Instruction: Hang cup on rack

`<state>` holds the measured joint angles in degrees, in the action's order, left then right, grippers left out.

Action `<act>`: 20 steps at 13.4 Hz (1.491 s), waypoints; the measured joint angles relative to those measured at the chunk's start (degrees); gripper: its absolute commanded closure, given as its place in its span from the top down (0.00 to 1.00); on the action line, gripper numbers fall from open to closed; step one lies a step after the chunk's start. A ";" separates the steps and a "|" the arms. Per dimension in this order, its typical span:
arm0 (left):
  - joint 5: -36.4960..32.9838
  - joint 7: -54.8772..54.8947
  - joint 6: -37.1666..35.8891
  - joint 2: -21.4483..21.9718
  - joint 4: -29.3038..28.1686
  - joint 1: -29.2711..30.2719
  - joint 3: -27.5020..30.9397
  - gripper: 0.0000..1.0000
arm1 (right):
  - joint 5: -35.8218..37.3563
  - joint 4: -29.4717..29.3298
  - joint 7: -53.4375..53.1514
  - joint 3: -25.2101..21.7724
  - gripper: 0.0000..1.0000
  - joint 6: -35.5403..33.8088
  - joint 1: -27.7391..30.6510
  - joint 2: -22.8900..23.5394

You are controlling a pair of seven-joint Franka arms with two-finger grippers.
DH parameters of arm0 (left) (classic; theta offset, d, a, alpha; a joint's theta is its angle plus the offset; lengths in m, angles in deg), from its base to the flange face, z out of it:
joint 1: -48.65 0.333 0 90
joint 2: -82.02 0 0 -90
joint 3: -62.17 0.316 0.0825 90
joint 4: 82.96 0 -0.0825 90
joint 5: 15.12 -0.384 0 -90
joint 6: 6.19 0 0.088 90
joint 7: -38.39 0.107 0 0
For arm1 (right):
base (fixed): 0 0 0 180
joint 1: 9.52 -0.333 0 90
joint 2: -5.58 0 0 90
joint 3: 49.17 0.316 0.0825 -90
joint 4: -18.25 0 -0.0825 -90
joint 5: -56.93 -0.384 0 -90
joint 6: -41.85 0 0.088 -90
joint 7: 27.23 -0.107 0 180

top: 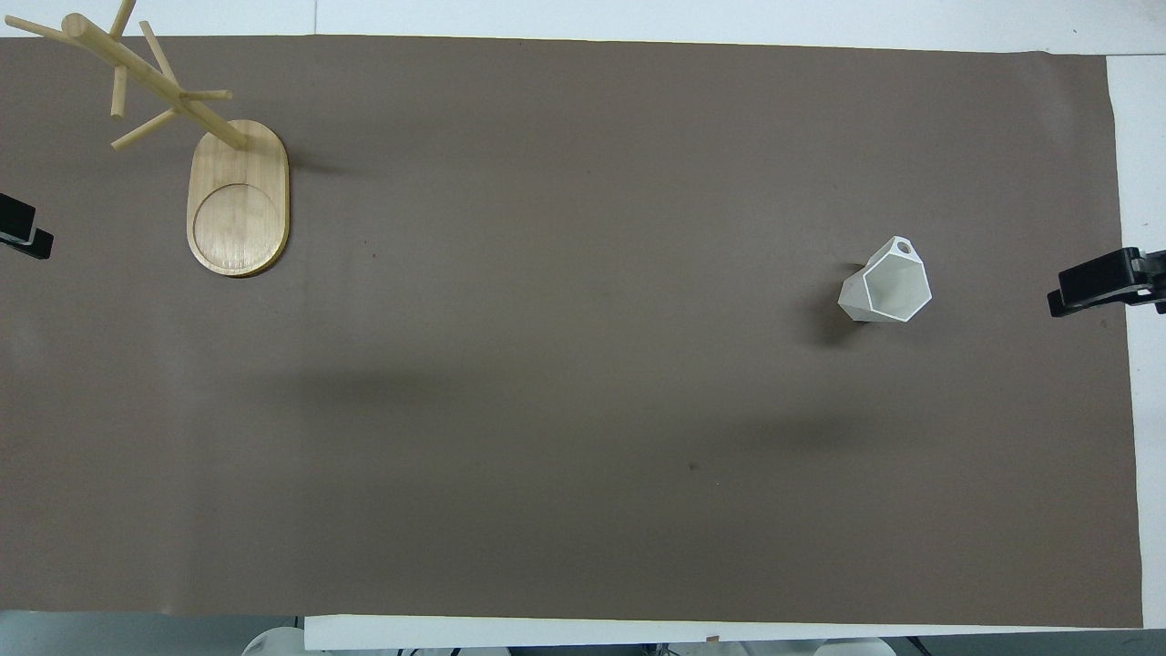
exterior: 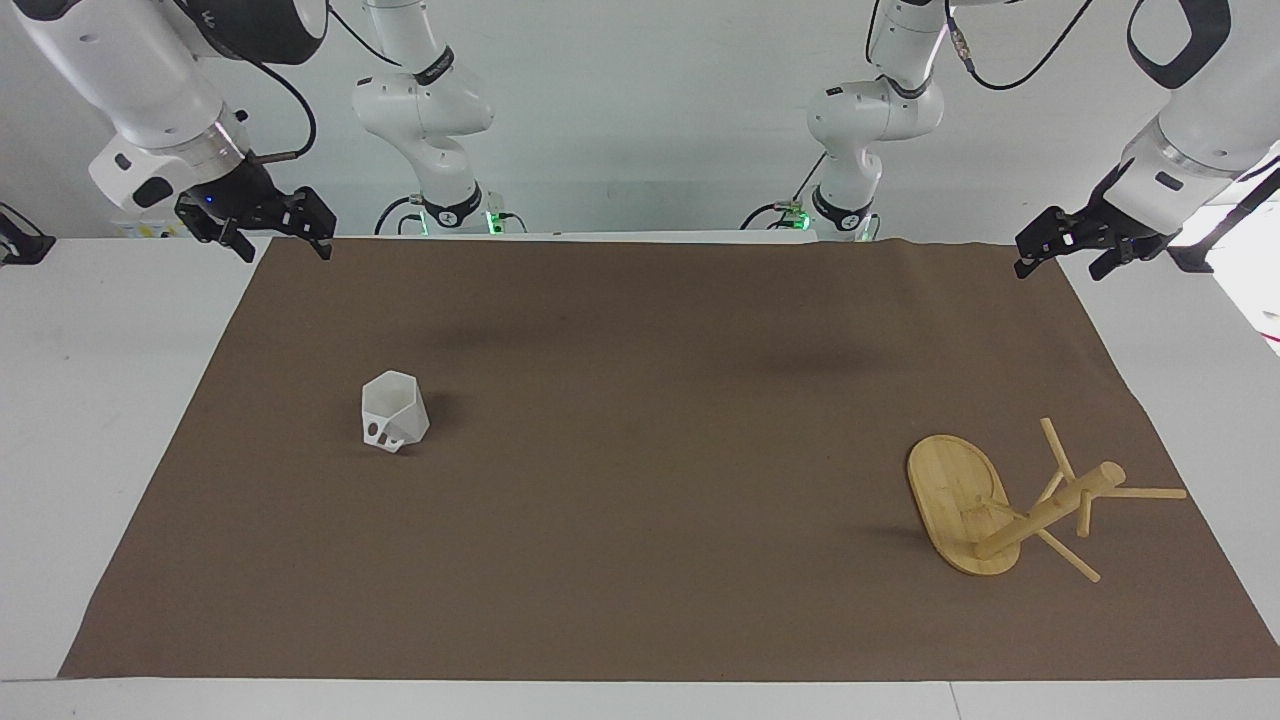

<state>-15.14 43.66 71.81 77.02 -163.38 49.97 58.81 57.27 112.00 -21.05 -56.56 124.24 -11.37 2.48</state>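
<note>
The white faceted cup [exterior: 393, 410] stands upright on the brown mat toward the right arm's end, its holed handle turned away from the robots; it also shows in the overhead view [top: 888, 284]. The bamboo rack [exterior: 960, 500] stands on its oval base toward the left arm's end, farther from the robots than the cup, with bare pegs; it also shows in the overhead view [top: 237, 205]. My right gripper [exterior: 282, 243] hangs open and empty by the middle of the mat's side edge nearest the cup, well apart from the cup. My left gripper [exterior: 1060, 265] hangs open and empty by the opposite side edge, apart from the rack.
A brown mat [exterior: 650, 480] covers most of the white table. Only the grippers' tips show at the side edges of the overhead view, the left [top: 23, 230] and the right [top: 1098, 287].
</note>
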 measured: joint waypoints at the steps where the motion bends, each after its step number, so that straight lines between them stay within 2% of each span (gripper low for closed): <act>1: 0.00 0.00 0.00 0.00 0.00 0.00 0.00 1.00 | 0.00 0.00 0.00 0.00 1.00 0.01 0.00 0.00; 8: 0.00 0.00 0.00 0.00 0.00 0.00 0.00 1.00 | 0.00 0.11 0.52 -0.63 1.00 0.00 0.91 0.00; 10: 0.00 0.00 0.00 0.00 0.00 0.00 0.00 1.00 | 0.00 0.22 7.17 -0.65 1.00 -0.04 1.02 0.00; 12: 0.00 0.00 0.00 0.00 0.00 0.00 0.00 1.00 | -1.13 0.39 22.06 -0.66 1.00 1.96 2.09 0.00; 15: 0.00 0.00 0.00 0.00 0.00 0.00 0.00 1.00 | -11.77 1.72 45.89 -0.79 1.00 3.61 9.67 0.99; 17: 0.00 0.00 0.00 0.00 0.00 0.00 0.00 1.00 | -20.52 2.30 62.54 -0.96 1.00 4.38 15.21 4.51; 20: 0.00 0.00 0.00 0.00 0.00 0.00 0.00 1.00 | -33.61 2.69 85.11 -1.05 1.00 4.63 21.38 13.62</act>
<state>-15.14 43.66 71.81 77.01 -163.38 49.97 58.81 23.66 114.68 64.06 -57.62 128.87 10.01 16.09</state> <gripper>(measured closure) 0.000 0.000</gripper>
